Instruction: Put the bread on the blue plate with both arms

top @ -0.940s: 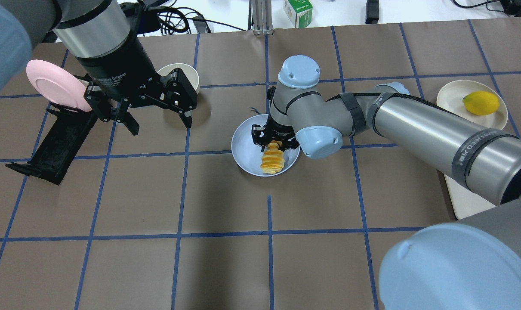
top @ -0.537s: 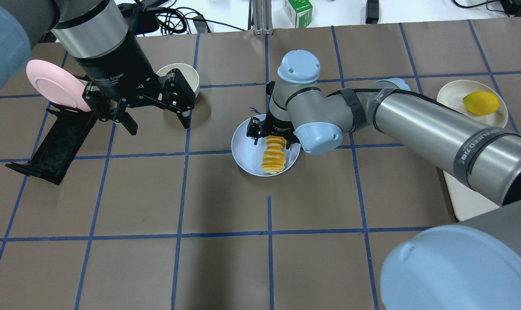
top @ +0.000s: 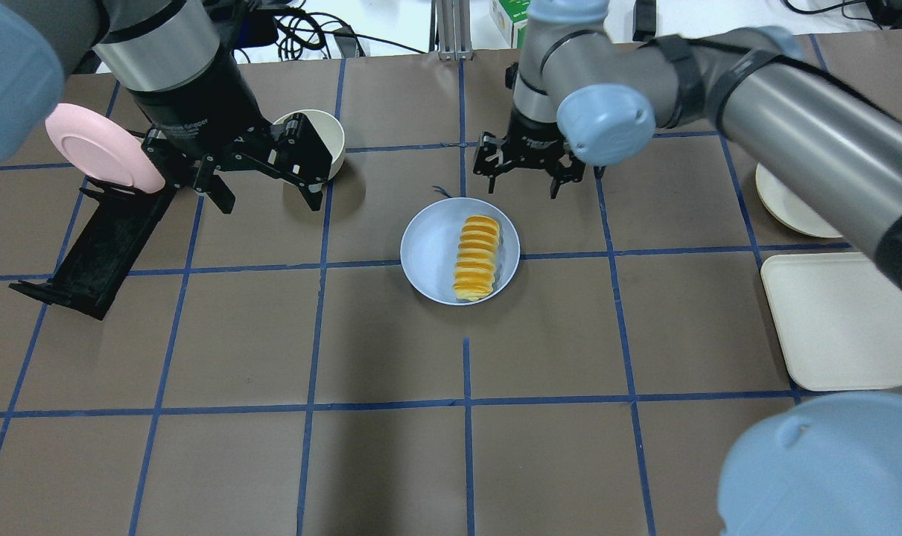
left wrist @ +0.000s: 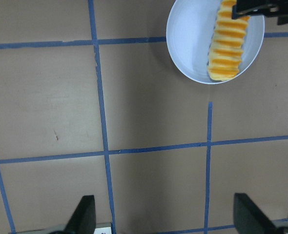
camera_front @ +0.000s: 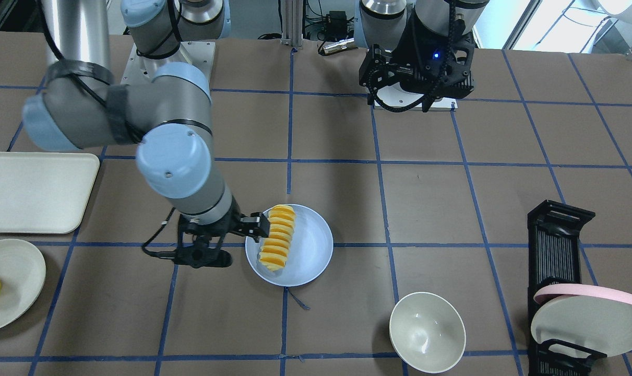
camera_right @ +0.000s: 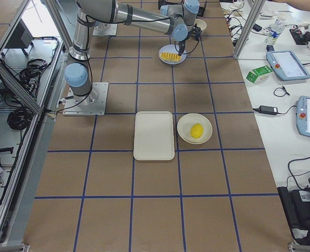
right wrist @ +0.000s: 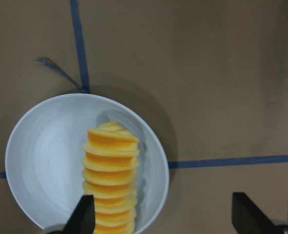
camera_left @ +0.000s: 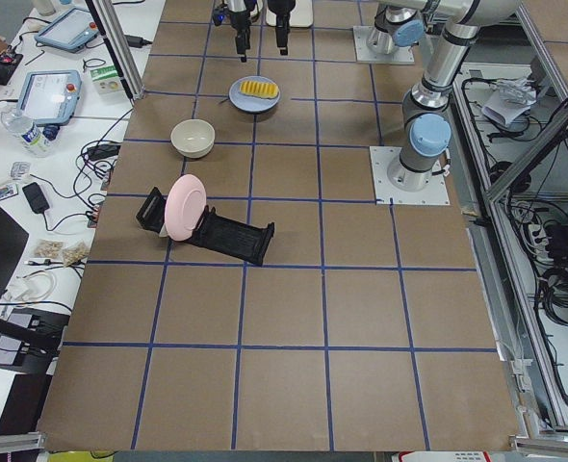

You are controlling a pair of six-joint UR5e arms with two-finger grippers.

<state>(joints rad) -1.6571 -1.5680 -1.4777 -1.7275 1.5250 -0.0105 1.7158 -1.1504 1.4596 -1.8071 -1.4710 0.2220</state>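
arms [top: 793, 126]: grey | joint caps [top: 605, 123]: light blue | straps [camera_front: 117, 112]: black

The bread [left wrist: 227, 48] lies lengthwise on the blue plate [left wrist: 190, 39] near the middle.

We count four plates: blue plate [top: 427, 253], pink plate [top: 100, 149], white plate, cream plate [camera_right: 185, 134]. One each: bread [top: 477, 257], bowl [camera_front: 427, 331], lemon [camera_right: 196, 130], tray [top: 838, 320], rack [top: 93, 260]. Two arms: left arm [top: 160, 45], right arm [top: 793, 126].
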